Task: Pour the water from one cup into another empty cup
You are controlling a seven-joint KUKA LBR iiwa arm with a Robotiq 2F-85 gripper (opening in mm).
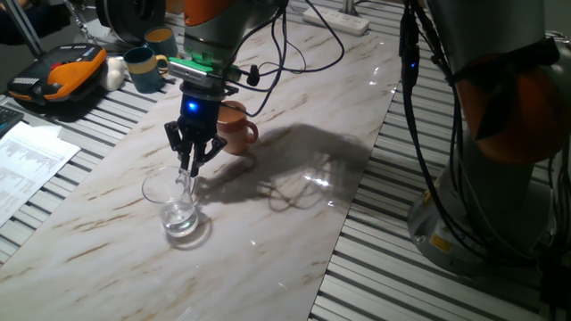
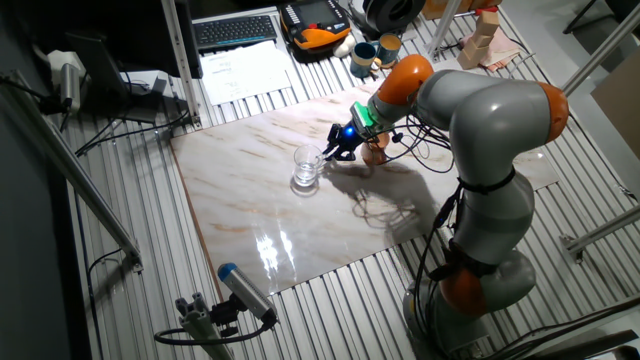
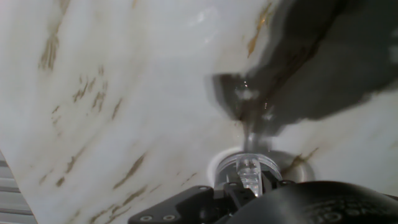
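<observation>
Right under the hand cam you've got the black two-finger gripper [image 3: 249, 186] w/ a clear bit of glass between its tips, prob. the handle of the transparent glass mug [image 1: 178, 207]; fingers look clenched on that handle, judging from one fixed view where they pinch at the mug's near rim side; can't confirm a firm hold from the hand view, it's too close and blurred. Glass mug stands upright on the white marble-look tabletop [image 1: 107, 232], base down, not lifted as far as you can tell; the water [image 1: 181, 223] is a shallow clear pool at the bottom, hard to read exactly. Small terracotta orange-pink ceramic mug [image 1: 236, 127] sits upright behind the gripper, near but apart from the glass mug, partly hidden by the arm in the other fixed view; its inside is only partly visible. Dark teal mug [image 1: 143, 69] sits well apart at the table's far edge; ignore it. Step in hand, imo: securing the grasp on the handle, pre-lift; pour not yet done. Next you'll need a straight lift w/o tilt, then carry over to the terracotta mug, rim above rim, then a slow wrist roll; watch for the mug swinging about the handle, since a thin glass loop gives little grip.
</observation>
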